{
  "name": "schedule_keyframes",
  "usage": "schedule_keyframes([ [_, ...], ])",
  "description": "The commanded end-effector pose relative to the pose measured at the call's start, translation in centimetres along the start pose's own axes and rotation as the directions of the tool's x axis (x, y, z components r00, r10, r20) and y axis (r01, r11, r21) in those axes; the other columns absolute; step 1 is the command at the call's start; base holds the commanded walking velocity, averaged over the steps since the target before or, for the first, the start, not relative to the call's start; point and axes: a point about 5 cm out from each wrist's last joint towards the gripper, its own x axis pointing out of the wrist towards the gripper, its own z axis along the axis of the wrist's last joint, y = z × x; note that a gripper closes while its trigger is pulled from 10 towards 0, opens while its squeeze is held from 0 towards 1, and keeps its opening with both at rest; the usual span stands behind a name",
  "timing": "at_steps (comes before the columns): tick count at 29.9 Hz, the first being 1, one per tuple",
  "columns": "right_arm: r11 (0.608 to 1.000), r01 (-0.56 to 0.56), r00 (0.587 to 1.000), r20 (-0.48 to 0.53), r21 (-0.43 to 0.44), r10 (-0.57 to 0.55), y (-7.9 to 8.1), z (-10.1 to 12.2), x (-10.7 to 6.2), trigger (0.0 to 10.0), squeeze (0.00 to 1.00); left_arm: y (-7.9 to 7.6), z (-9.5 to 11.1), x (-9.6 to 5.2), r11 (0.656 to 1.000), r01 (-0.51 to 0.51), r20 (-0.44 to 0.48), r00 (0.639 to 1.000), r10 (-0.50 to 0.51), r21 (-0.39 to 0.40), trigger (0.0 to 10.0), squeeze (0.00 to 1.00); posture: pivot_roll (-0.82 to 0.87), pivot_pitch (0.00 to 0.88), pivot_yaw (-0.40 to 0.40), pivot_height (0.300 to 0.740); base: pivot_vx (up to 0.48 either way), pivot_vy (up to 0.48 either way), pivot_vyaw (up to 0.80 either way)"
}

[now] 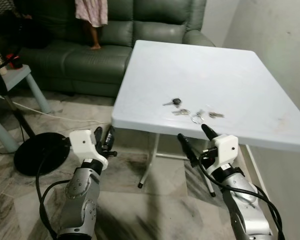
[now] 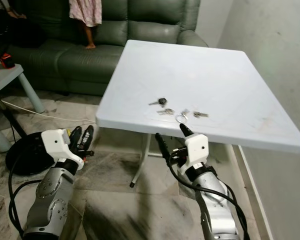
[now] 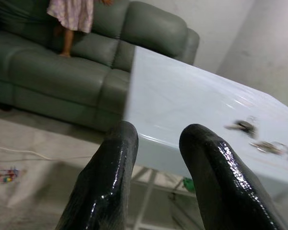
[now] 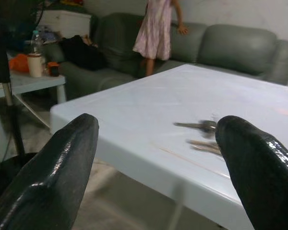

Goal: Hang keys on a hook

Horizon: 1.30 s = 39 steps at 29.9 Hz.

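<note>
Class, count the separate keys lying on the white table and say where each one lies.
4, perhaps more if any overlap. The black-headed key lies farthest from the table edge; a silver key sits just nearer; another is by the key ring; the last lies rightmost.

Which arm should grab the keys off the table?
Right. The right gripper is open at the table edge just short of the keys; the left gripper sits off the table's corner.

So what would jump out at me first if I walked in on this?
Probably the keys lying near the front edge of the white table, with the right gripper open just above table height at that edge. Behind the table a person stands on the green sofa.
</note>
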Motion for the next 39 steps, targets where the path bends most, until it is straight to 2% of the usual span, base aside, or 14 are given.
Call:
schedule_keyframes([
  [1, 1.000, 0.002, 1.000, 0.002, -0.001, -0.002, -0.10, 0.12, -0.03, 10.0, 0.00, 0.11, -0.08, 0.11, 1.000, -0.007, -0.010, 1.000, 0.007, -0.003, 10.0, 0.00, 0.12, 0.000, -0.066, 0.740, 0.300, 0.375, 0.00],
  [21, 1.000, -0.010, 1.000, 0.002, 0.006, 0.010, 0.13, 0.05, -0.01, 10.0, 0.00, 0.05, 0.06, 0.13, 1.000, -0.002, -0.014, 1.000, 0.002, 0.025, 10.0, 0.00, 0.12, 0.000, -0.065, 0.740, 0.305, 0.370, 0.00],
  [32, 1.000, -0.013, 1.000, 0.000, 0.008, 0.013, 0.21, 0.00, 0.02, 10.0, 0.00, 0.01, 0.14, 0.15, 0.998, 0.006, -0.015, 1.000, -0.005, 0.055, 10.0, 0.00, 0.12, 0.000, -0.063, 0.740, 0.396, 0.000, 0.00],
  [39, 1.000, 0.018, 1.000, -0.026, -0.008, -0.018, -0.50, -0.25, 0.02, 10.0, 0.00, -0.56, -0.02, 0.22, 0.999, 0.020, -0.030, 0.999, -0.018, 0.051, 10.0, 0.00, 0.13, 0.000, -0.064, 0.740, 0.000, 0.000, 0.00],
])
